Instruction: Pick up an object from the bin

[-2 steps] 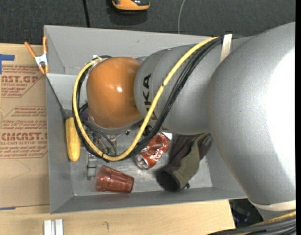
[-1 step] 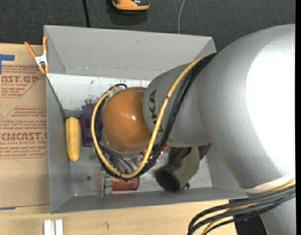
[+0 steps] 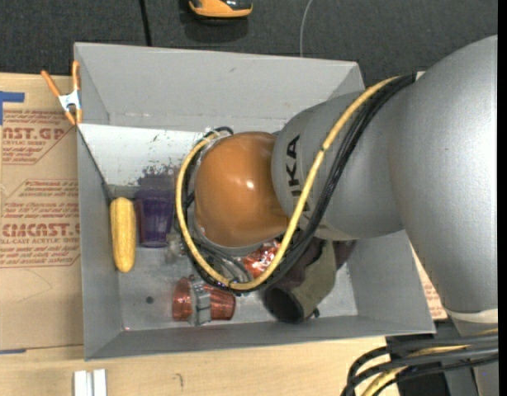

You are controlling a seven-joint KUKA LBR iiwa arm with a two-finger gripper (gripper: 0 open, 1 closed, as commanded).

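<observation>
The arm (image 3: pixel 419 163) reaches in from the right and its orange cover (image 3: pixel 237 188), ringed by yellow and black cables, hangs over the middle of the grey bin (image 3: pixel 229 77). The hand (image 3: pixel 210 280) sits beneath that cover, low over the bin's floor, and whether it is spread or pressed together cannot be told, nor whether it holds anything. Just below it, near the bin's near wall, lies a shiny copper-coloured can (image 3: pixel 187 302) on its side, with a grey piece across it. A red and white wrapper (image 3: pixel 260 262) peeks out under the cables, and a dark olive tube (image 3: pixel 301 294) lies to the right. A yellow corn cob (image 3: pixel 122 233) and a purple cup (image 3: pixel 156 214) lie side by side well to the left
</observation>
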